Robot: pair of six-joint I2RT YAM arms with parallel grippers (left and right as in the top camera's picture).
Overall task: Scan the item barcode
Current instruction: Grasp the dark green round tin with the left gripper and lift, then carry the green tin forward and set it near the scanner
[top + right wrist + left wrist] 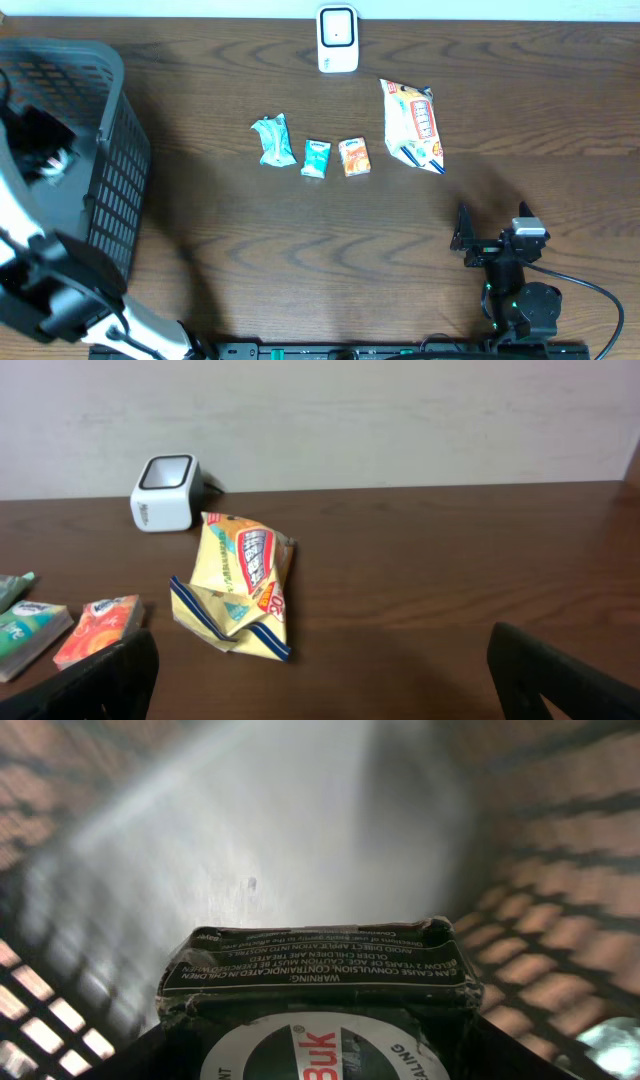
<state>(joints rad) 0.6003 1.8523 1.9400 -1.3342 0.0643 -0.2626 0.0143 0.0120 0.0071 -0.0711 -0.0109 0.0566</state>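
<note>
left gripper [45, 150] at black box [320, 985] in basket [110, 200], we can't tell if it's gripped; right gripper [325, 675] wide open, empty. we'd lift clear of the walls, barcode facing scanner [338, 38].

Box [315, 985]: black carton, upside-down white warning print, dented corners, inside the gray basket [120, 170].
Scanner [338, 38]: white, upright, at the counter's [250, 230] far edge.

We read this as a mock shop checkout set up in a robot lab. Ahead of the right jaws a white barcode scanner [165, 493] stands on a wooden table [420, 560] by a bare wall [400, 420]. A yellow snack bag [235, 585] and small packets [95, 628] lie nearer. Around the left jaws rise the mesh walls of a shopping basket [560, 950], and between those jaws is a black carton [320, 980] printed with a warning.
</note>
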